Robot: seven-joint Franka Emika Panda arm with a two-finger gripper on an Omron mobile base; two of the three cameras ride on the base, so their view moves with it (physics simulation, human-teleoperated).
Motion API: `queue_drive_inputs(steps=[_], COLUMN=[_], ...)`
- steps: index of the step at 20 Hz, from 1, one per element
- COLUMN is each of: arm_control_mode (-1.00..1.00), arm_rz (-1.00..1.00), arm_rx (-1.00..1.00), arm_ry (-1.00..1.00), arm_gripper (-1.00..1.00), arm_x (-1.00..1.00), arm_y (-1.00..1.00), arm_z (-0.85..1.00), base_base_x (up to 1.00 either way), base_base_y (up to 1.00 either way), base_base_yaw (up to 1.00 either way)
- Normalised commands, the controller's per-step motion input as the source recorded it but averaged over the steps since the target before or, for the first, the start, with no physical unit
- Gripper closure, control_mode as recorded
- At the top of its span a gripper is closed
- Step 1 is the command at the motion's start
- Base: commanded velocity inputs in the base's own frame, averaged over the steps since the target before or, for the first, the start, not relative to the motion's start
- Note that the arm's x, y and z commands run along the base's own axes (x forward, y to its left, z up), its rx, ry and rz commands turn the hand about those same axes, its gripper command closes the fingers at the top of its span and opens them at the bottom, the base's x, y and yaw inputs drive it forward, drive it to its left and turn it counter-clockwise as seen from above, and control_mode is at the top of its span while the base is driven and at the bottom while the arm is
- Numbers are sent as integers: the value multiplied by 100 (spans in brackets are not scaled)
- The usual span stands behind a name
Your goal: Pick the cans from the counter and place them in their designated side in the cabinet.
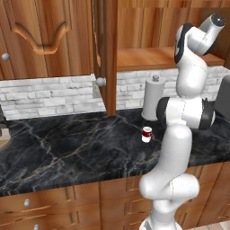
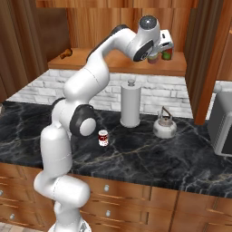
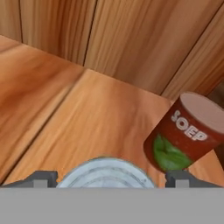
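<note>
Hand view looks down over the cabinet (image 2: 136,63) shelf: the grey round top of a can (image 3: 105,173) sits at the bottom edge between the two dark finger tips, so the gripper (image 3: 109,178) appears clenched on this can, though whether the pads truly press its sides is hard to tell. Just to its right on the plank stands the red can with green label (image 3: 186,133), marked "SOEP", close beside but seemingly apart.

In the right base view the held can shows below the hand, at the near edge of the shelf, with the green-labelled red can just to its right. The second task can, the red-and-white can (image 2: 103,137), waits upright on the counter (image 2: 149,156), near the paper-towel roll (image 2: 130,105) and left of the kettle (image 2: 164,124).

The step in hand looks like setting the held can down on the shelf. To do it well, I judge the can should be lowered until its base rests flat on the plank and kept clear of the standing red can, then the fingers parted gently and the hand drawn straight back toward the near side, so that neither can is knocked over.

The arm rises from the base beside the drawers, bends at a dark elbow over the counter, then stretches up and far to the shelf, the wrist bent so the hand points down and inward over the plank.
</note>
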Motion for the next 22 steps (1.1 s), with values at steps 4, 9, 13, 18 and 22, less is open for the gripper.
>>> queue_drive_inputs(steps=[4,9,13,18,22], arm_control_mode=[-100,-100,-100,-100,-100], arm_rz=[3,3,5,6,6], arm_rx=[0,0,0,0,0], arm_ry=[-5,-15,-17,-9,-7], arm_gripper=[-100,-100,-100,-100,-100], arm_x=[35,-3,-33,-48,-59], arm_y=[0,-6,-8,15,43], arm_z=[0,18,25,-1,-16], base_base_x=[0,0,0,0,0], base_base_y=[0,0,0,0,0], base_base_yaw=[0,0,0,0,0])
